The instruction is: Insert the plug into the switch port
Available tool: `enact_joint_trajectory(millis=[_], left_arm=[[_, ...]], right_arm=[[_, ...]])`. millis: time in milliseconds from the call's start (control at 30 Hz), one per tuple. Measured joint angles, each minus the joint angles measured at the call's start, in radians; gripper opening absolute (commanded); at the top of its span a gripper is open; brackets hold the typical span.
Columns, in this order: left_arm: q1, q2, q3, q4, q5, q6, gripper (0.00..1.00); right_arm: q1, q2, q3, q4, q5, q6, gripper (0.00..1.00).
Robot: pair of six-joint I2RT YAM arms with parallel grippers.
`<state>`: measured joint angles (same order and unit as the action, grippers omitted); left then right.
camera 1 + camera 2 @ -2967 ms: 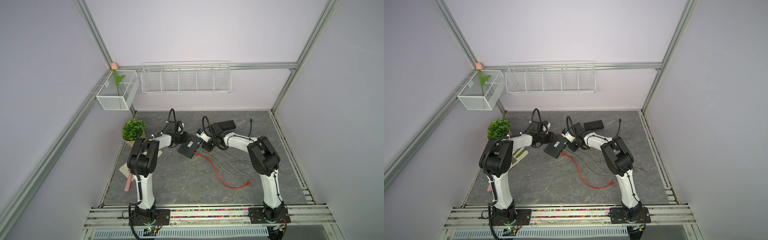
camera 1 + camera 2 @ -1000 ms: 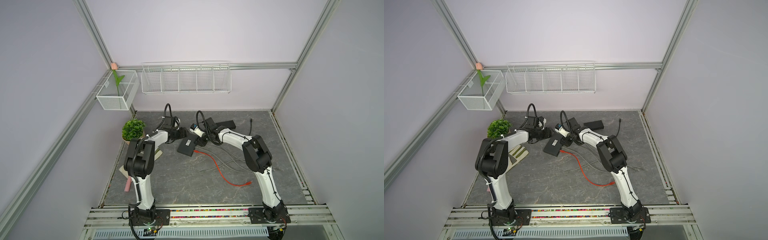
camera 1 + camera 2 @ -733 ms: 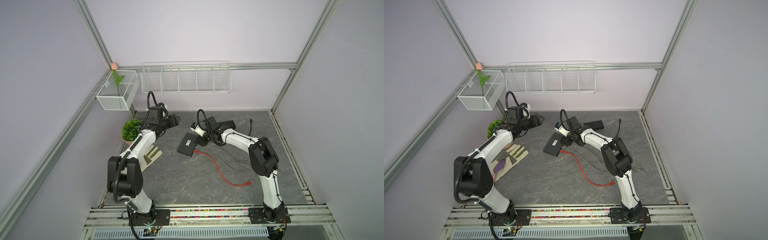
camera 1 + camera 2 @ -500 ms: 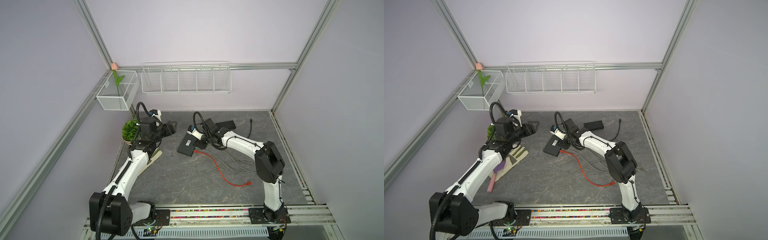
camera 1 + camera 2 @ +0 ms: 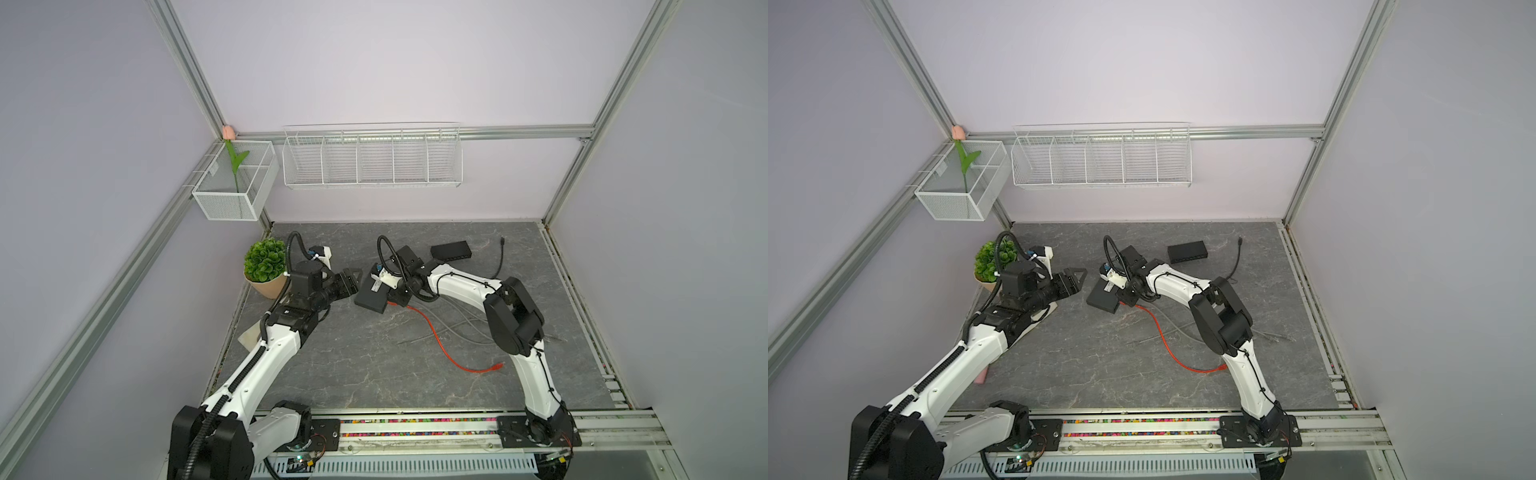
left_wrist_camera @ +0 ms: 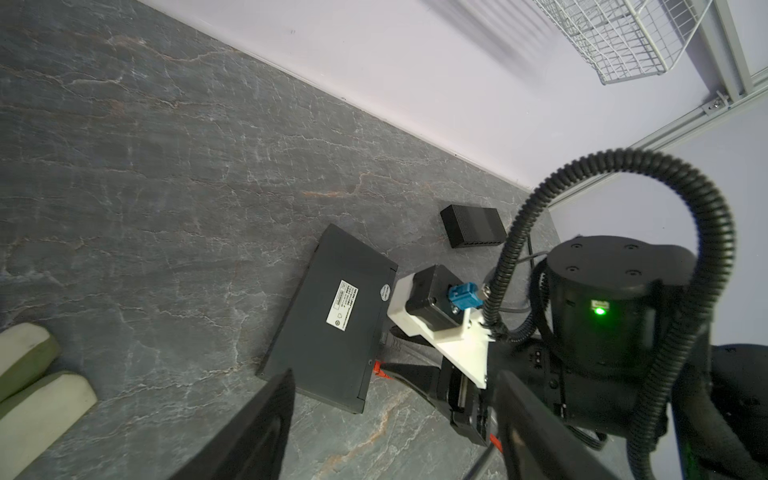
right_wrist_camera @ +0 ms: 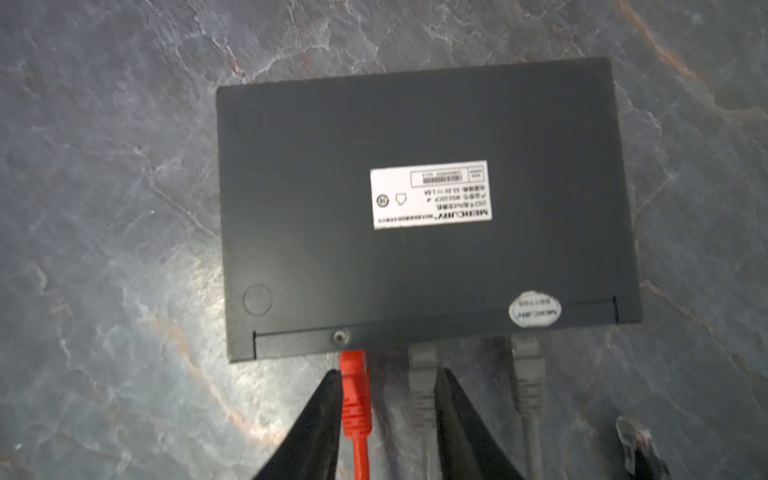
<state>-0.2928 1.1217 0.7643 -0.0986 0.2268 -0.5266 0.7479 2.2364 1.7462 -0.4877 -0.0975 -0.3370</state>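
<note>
The red plug (image 7: 353,386) sits nose-first at the port edge of the switch (image 7: 415,124). Its long axis runs straight into that edge, in line with the right gripper (image 7: 388,374), which points at the same face from behind the plug. The jaws stand apart and straddle two connectors: the red plug lies against the inside of one finger (image 7: 318,428) and a grey plug (image 7: 422,370) sits just inside the other, with bare gap between the two, so nothing is pinched. The view is blurred, so I cannot tell whether the red plug has latched or only rests in the mouth of its port. I judge that any push must go along the plug's own axis. A second grey plug (image 7: 525,365) stands outside the fingers, further along the edge. The right arm is plainly the nearer one. The left gripper (image 5: 351,278) hovers near the switch's opposite side, jaws wide and empty — well placed to brace it. The switch lies label-up, flat on the grey stone-patterned table (image 5: 374,374) with open room around it — the red cable (image 5: 436,336) trails loosely toward the front, and another black box (image 5: 451,250) lies well apart by the back wall.
</note>
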Motion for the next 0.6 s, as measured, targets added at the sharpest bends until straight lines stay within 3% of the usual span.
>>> enact_joint_trajectory(millis=[400,600], left_arm=[[0.000,-0.001,-0.008,0.028,-0.023,-0.003,0.77],[0.009,-0.035,-0.026,0.050,-0.044,-0.004,0.77]], right_arm=[[0.002,0.158,0.263,-0.097,-0.026,0.000,0.40],[0.012,0.351,0.594,-0.177,-0.029,0.019,0.43]])
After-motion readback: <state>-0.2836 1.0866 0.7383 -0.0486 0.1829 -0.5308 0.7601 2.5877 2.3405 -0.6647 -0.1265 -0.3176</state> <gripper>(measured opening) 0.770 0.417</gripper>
